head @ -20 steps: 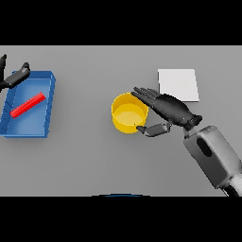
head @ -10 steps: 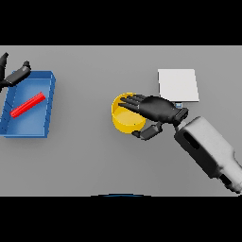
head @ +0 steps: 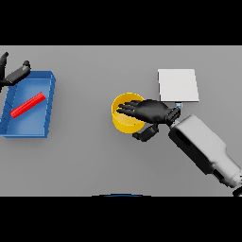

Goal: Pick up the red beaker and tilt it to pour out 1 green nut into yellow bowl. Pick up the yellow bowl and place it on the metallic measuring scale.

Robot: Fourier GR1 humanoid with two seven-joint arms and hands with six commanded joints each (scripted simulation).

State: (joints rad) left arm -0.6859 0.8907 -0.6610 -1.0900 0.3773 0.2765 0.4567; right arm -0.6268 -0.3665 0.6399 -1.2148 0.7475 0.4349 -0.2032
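Observation:
The yellow bowl (head: 122, 124) stands near the table's middle. My right hand (head: 152, 111) reaches in from the right; its straight fingers lie across the bowl's top and its thumb (head: 145, 134) sits outside the bowl's near right wall. The hand hides much of the bowl's inside, and no green nut shows. The red beaker (head: 27, 105) lies on its side in the blue tray (head: 45, 127) at the left. A pale square, the measuring scale (head: 177, 85), lies behind and right of the bowl. My left hand (head: 13, 74) hovers open at the tray's far left corner.
The blue tray holds only the red beaker. My right forearm (head: 203, 149) crosses the table's right front, close to the scale's near edge.
My right hand has slid left from beside the bowl to over it, fingers now across the opening. The bowl, the beaker and the left hand have stayed put.

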